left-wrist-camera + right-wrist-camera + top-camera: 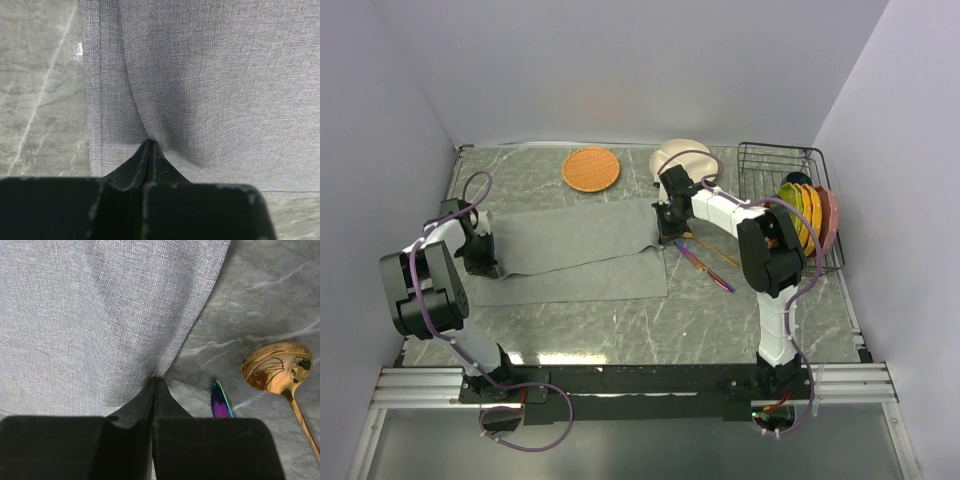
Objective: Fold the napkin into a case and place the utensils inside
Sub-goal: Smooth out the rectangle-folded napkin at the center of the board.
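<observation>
The grey napkin [575,250] lies spread across the table with its far layer lifted between both grippers over the near layer. My left gripper [485,262] is shut on the napkin's left edge [165,90]. My right gripper [667,233] is shut on the napkin's right edge [100,320]. The gold spoon [280,365] and the iridescent purple knife [221,402] lie on the marble just right of the right gripper; in the top view the knife [708,265] and the spoon [715,252] lie side by side.
A round orange woven mat [591,169] and a cream plate [672,158] lie at the back. A black wire rack [790,200] with coloured plates [810,215] stands at the right. Walls enclose the table on three sides.
</observation>
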Controlling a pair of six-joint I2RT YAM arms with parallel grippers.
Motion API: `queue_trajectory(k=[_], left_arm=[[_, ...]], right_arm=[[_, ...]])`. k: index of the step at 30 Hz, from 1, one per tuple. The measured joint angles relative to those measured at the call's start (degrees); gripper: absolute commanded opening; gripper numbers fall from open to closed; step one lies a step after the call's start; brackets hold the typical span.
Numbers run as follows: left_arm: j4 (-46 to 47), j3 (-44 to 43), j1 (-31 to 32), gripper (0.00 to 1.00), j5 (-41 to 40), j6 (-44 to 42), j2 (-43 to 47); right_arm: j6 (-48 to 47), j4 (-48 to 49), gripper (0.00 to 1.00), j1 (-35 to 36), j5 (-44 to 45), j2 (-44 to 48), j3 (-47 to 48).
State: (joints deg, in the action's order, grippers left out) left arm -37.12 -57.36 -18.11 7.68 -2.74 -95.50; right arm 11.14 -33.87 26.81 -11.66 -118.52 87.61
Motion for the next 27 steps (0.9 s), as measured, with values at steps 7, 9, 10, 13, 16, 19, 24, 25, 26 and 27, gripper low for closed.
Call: queue_trajectory(k=[7, 9, 10, 13, 16, 19, 24, 25, 26, 27], left_arm=[[-0.55, -0.22, 0.00, 0.01, 0.02, -0.42, 0.11], [-0.94, -0.44, 0.00, 0.01, -0.02, -0.98, 0.55], [-1.11, -0.57, 0.00, 0.01, -0.07, -1.14, 0.96], [-1.60, -1.25, 0.00, 0.01, -0.11, -1.62, 2.21], [-1.60, -2.01, 0.00, 0.01, -0.02, -1.99, 2.80], [-1.62, -2.34, 0.00, 0.01, -0.04, -2.12, 2.80], [-2.40, -2.86, 0.00, 0.16, -0.31, -2.01, 2.16], [-2.36, -2.89, 0.00, 0.17, -0.57, -1.90, 1.77], [-2.38, -2.89, 0.00, 0.18, -0.83, -1.84, 1.27], [-2.40, -2.89, 0.00, 0.19, -1.22, -1.62, 0.79]], right_arm=[[0.00, -0.72, 0.00, 0.04, -0.09, 1.01, 0.02], [0.04, -1.09, 0.00, 0.07, -0.24, 1.38, 0.02], [0.11, -1.27, 0.00, 0.07, -0.26, 1.53, 0.02], [0.20, -1.38, 0.00, 0.07, -0.28, 1.79, 0.02], [0.20, -1.44, 0.00, 0.07, -0.26, 1.79, 0.02], [0.20, -1.46, 0.00, 0.07, -0.24, 1.79, 0.02], [0.37, -1.51, 0.00, 0.07, -0.26, 1.79, 0.02], [0.42, -1.51, 0.00, 0.07, -0.28, 1.79, 0.02], [0.42, -1.51, 0.00, 0.07, -0.26, 1.79, 0.02], [0.42, -1.51, 0.00, 0.07, -0.26, 1.79, 0.02]])
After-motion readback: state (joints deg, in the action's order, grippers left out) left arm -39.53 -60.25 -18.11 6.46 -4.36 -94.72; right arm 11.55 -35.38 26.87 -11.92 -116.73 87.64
